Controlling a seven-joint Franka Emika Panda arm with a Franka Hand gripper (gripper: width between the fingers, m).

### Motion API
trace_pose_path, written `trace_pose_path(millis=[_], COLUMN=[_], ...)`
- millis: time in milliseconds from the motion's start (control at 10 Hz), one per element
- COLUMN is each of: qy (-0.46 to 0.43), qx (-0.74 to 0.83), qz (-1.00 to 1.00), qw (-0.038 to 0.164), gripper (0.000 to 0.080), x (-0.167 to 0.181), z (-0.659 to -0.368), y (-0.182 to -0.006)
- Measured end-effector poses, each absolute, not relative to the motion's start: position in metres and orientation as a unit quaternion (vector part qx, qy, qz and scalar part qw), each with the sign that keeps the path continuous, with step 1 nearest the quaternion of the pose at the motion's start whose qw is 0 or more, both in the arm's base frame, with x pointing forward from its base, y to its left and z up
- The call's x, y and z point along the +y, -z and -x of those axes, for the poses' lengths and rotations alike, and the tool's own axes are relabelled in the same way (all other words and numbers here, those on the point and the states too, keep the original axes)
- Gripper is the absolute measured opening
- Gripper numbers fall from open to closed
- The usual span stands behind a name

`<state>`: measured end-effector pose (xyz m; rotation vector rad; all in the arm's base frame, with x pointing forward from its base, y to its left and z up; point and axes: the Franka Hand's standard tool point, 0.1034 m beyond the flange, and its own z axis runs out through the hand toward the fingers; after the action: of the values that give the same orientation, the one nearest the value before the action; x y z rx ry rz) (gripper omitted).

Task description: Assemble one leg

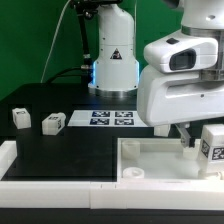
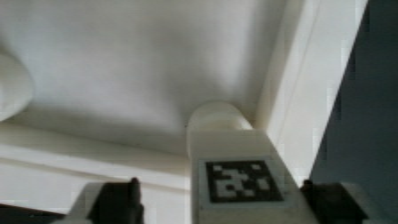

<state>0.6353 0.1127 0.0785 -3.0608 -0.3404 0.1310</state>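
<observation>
1 leg (image 2: 240, 165) stands upright in a corner of the white tray (image 1: 150, 158), between the fingers of the gripper (image 2: 222, 198), which are spread wider than it, unclamped. 3 other legs (image 1: 20, 118) (image 1: 52, 122) lie on the table (image 1: 90, 150) outside the tray.

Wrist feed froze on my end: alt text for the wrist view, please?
A leg, tag toward the camera, sits between the fingers of the open claw, with a gap on each side. Behind it is the white tray's inside.
</observation>
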Motion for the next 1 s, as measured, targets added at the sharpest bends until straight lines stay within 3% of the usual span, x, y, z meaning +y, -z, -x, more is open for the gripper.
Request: trace_pose_path(millis=[100,500,1000], qy=[-0.042,-0.040,-0.015], qx=[-0.110,-0.048,0.331], qz=[0.993,0.998,0.943], qw=[0.030,0.031,0.025], gripper=[0.0294,0.0290,0.0291], x=[0.113,0.113,0.126], z=[-0.635,-0.635,-0.626], y=[-0.078,-0.078,-0.077])
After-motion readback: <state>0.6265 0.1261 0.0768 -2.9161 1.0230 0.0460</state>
